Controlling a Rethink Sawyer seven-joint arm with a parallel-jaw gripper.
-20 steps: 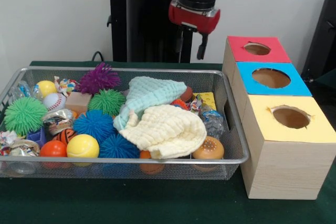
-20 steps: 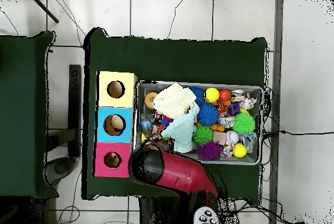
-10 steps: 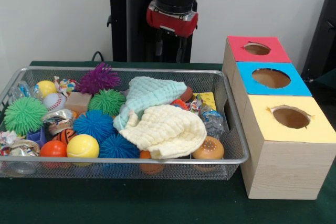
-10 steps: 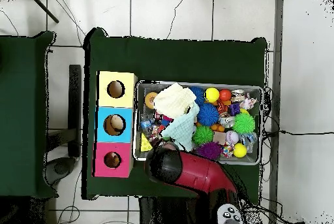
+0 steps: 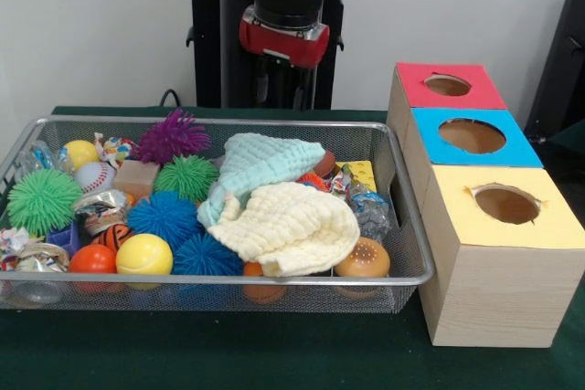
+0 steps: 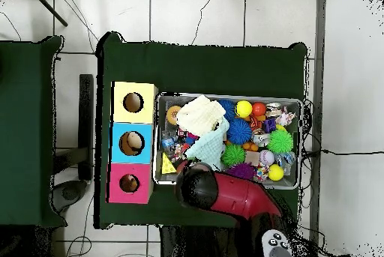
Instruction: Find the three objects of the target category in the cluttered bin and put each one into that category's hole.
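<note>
A wire bin (image 5: 274, 279) holds a heap of toys. A cream cloth (image 5: 292, 226) and a mint cloth (image 5: 265, 162) lie over its middle. Around them sit a purple spiky ball (image 5: 172, 134), green spiky balls (image 5: 41, 200), blue spiky balls (image 5: 164, 215), a yellow ball (image 5: 143, 254), a baseball (image 5: 94, 175) and a burger toy (image 5: 363, 259). My gripper (image 5: 281, 89) hangs open and empty above the bin's far rim, level with the mint cloth. In the overhead view the red arm (image 6: 199, 188) covers the bin's (image 6: 229, 97) near edge and hides the gripper.
Three wooden boxes stand in a row to the right of the bin, each with a round hole: red (image 5: 448, 85), blue (image 5: 472, 136), yellow (image 5: 505, 205). The overhead view shows them left of the bin: yellow (image 6: 133, 103), blue (image 6: 131, 143), red (image 6: 129, 183). Crinkly wrappers (image 5: 99, 205) lie among the balls.
The gripper has swung left in the front view, from beside the red box to above the bin's far rim. Nothing in the bin has moved.
</note>
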